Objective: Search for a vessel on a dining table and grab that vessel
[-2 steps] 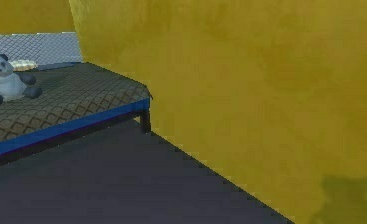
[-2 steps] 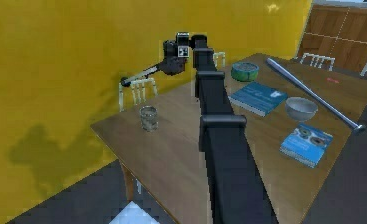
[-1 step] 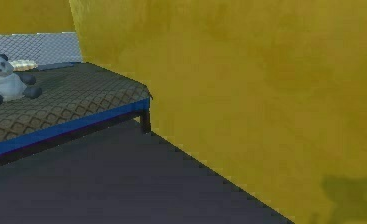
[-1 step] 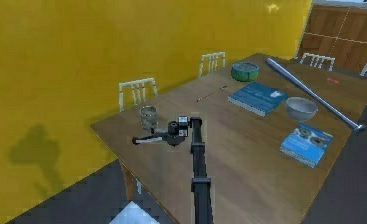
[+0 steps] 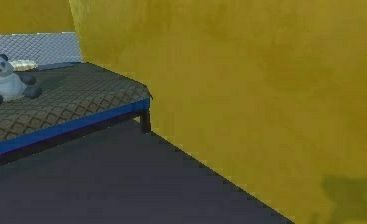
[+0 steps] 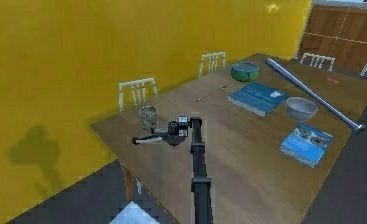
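A wooden dining table (image 6: pixel 231 140) shows in the arm side view. A small clear glass vessel (image 6: pixel 148 119) stands near the table's left corner. The dark arm (image 6: pixel 198 165) reaches up over the tabletop, and the gripper (image 6: pixel 141 140) lies just below the glass with its thin fingers pointing left. The glass stands on the table right behind the gripper's far end, and the gripper holds nothing.
On the table lie a green round dish (image 6: pixel 244 71), a blue book (image 6: pixel 257 97), a grey bowl (image 6: pixel 300 108), a second blue book (image 6: pixel 307 145) and a long grey bat (image 6: pixel 313 93). White chairs (image 6: pixel 137 93) line the yellow wall. The forward view has a bed (image 5: pixel 61 105) with a panda toy (image 5: pixel 7 80).
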